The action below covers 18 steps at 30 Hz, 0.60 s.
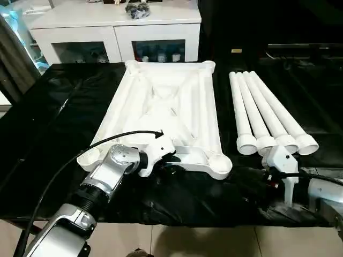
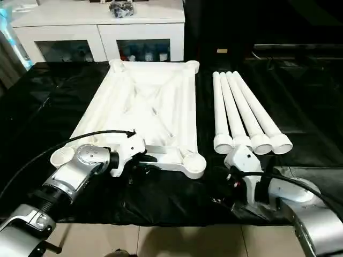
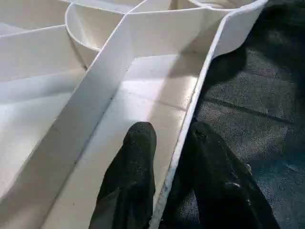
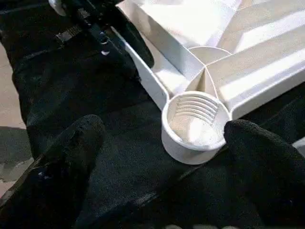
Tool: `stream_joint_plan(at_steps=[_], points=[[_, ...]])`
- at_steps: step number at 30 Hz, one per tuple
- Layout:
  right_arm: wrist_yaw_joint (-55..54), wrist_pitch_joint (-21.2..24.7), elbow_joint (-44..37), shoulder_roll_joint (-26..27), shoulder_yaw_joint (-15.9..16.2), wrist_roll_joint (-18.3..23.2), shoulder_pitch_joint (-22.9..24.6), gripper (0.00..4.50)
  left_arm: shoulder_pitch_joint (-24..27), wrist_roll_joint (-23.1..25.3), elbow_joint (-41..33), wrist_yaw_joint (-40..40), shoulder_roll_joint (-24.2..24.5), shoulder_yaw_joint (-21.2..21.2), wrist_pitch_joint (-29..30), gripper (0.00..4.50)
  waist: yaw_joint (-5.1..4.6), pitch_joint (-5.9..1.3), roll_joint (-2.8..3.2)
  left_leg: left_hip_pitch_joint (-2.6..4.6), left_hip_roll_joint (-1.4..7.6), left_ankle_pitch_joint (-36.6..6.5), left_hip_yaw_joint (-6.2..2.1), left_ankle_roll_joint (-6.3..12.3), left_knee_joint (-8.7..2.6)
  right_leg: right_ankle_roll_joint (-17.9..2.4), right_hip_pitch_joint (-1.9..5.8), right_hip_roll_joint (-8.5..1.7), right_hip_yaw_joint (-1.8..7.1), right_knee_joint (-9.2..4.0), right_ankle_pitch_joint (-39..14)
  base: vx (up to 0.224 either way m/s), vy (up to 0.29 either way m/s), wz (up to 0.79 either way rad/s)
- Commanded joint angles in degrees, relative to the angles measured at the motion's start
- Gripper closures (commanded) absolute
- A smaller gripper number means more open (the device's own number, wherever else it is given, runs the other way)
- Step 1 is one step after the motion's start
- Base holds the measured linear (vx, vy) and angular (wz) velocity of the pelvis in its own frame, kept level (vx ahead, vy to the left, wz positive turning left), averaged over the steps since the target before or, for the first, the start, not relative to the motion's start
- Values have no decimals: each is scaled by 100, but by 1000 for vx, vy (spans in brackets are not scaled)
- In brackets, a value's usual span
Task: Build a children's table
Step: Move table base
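The tabletop [image 1: 166, 115] lies ribbed side up in the middle of the black-covered table [image 1: 48, 160], with the four legs [image 1: 268, 115] side by side at its three o'clock. The left claw [image 3: 174, 157] straddles the near rim, one finger inside and one outside, narrowed about the thin wall. The right claw [image 4: 157, 157] gapes wide before the near corner socket [image 4: 195, 121]. I'd worry that so slight a pinch on slick plastic slips if the slab is lifted or dragged, knocking the legs rolling.

forearms: silver metal, ribbed black collar at left wrist [image 1: 96, 193] | wrist housings: white plastic | cable: black, arcs over left arm [image 1: 80, 152] | left gripper [image 3: 174, 143]: two black matte fingers | right gripper [image 4: 157, 143]: black, rounded, textured fingers
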Motion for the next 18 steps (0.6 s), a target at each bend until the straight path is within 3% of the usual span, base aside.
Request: stream_joint_plan(at_steps=[1, 9, 14, 18], points=[[74, 28, -95, -77, 72, 33, -91, 0, -40, 175, 73, 44, 71, -92, 115, 356, -4, -282, -176, 81, 214, -1068, -82, 368, -387, -975, 165, -416, 201, -547, -1330, 0, 0, 0], [82, 11, -139, -107, 92, 21, -84, 0, 87, 166, -364, 355, 21, 90, 707, 365, -18, -275, -163, 75, 215, -1180, -92, 308, -403, -993, 171, -418, 200, -554, -1409, 0, 0, 0], [22, -30, -115, -72, 146, -37, -67, 0, 391, 322, -889, 931, -136, 127, 1165, 368, -47, -290, -174, 57, 218, -987, -92, 409, -381, -1113, 195, -411, 189, -523, -979, 0, 0, 0], [-32, -36, -95, -43, 160, -82, -90, 0, 594, 366, -1233, 1170, -208, 160, 1407, 368, -83, -271, -180, 55, 198, -1065, -84, 428, -386, -1071, 186, -401, 184, -558, -1201, 0, 0, 0]])
